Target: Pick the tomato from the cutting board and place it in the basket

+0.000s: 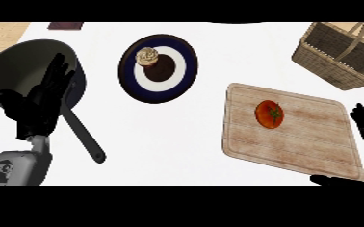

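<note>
Tomato [269, 114] lay ungrasped on the cutting board [298, 144]; right hand [357, 118], barely visible, grip state unclear, needed to reach it before the basket [323, 57]; left hand [43, 96] rested open.

Open worktop [235, 48] is lying between the cutting board [298, 139] and the basket [334, 55], leaving passage clear. The plate [158, 68] and the pan [43, 77] are sitting well apart to the left.
</note>
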You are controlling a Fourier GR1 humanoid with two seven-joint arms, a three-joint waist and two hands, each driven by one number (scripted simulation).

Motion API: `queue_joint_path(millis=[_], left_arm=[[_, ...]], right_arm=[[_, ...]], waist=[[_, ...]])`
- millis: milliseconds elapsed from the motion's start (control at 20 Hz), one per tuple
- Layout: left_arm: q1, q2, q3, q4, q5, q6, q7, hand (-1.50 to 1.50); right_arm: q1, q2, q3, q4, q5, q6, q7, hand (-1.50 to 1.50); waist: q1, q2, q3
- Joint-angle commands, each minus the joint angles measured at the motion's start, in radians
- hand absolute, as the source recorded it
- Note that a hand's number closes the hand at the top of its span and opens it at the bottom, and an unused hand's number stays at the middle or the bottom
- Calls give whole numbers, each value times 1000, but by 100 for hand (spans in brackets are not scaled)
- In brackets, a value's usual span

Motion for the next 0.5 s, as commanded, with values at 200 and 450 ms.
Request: queue_joint_path(millis=[200,450], left_arm=[[31,-48,20,31,-37,-32,-25,0],[31,-26,62,-19,-56,-46,27,0]], right_arm=[[-92,116,11,173,90,-40,-138,-150],[-109,165,20,141,145,-97,-126,-150]], waist=[[1,4,-3],[1,3,-3]])
